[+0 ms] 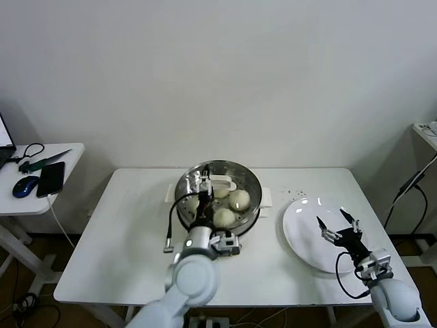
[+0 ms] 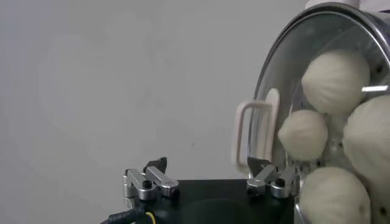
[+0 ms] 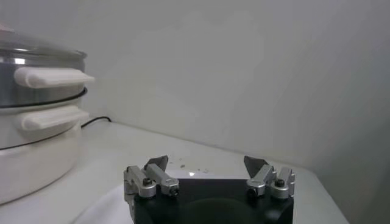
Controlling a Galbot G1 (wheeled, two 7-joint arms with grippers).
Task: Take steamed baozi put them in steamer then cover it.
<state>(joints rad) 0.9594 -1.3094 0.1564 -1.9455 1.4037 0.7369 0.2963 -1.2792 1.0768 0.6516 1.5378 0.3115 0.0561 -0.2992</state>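
Three baozi (image 1: 239, 199) are seen in the steamer (image 1: 249, 179); a fourth is partly hidden by the released left pincer (image 1: 202, 183). The right pincer (image 1: 337, 225) is held released over the plate (image 1: 300, 232).

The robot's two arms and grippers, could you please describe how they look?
Both arms are smooth, rounded grey-white shells with black cables looping near the wrists. The left gripper and the right gripper each have a black body and two silver metal fingers with dark pointed tips and visible screws.

You see the steamer (image 1: 220, 197) at the frame's centre on the table (image 1: 116, 253), with the steamed baozi (image 1: 239, 199) inside. The plate (image 1: 307, 229) lies right of it, lower. At far left, a side table (image 1: 68, 154) carries a phone (image 1: 51, 179) and mouse (image 1: 25, 186).
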